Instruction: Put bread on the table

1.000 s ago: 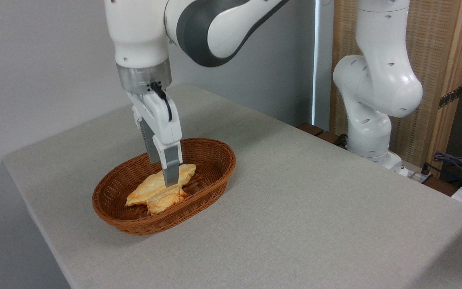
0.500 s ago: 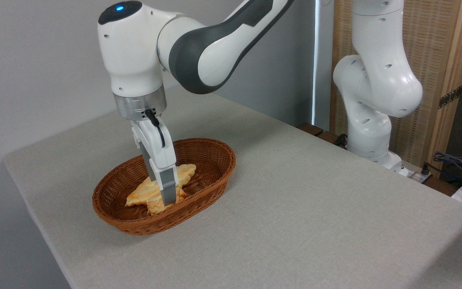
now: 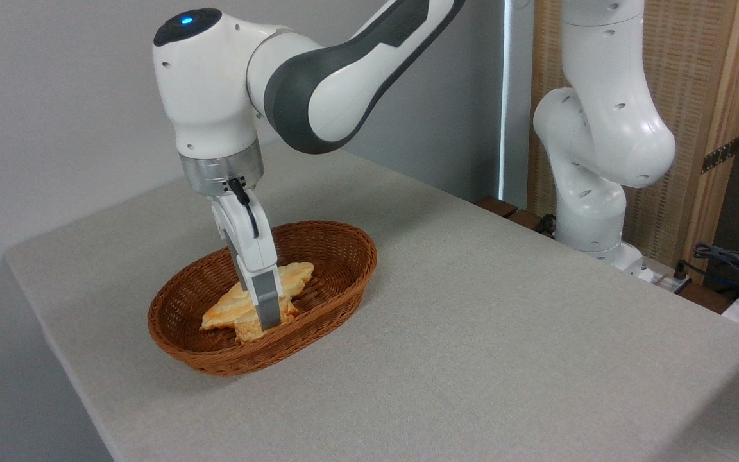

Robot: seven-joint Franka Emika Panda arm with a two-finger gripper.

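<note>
White two-finger gripper (image 3: 265,321) down on lumpy golden-orange bread (image 3: 255,326) inside brown wicker basket (image 3: 337,282); finger spacing unclear; grey-beige cloth table (image 3: 504,333) placement remains

Glossy white robot arm (image 3: 600,128) with dark grey joint panels, a blue light, silver wrist ring, black cable, grey-tipped fingers (image 3: 267,307).

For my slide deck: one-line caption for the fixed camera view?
Franka end effector lowered onto small golden-orange lobed bun inside brown oval wicker basket on grey-beige cloth table.
</note>
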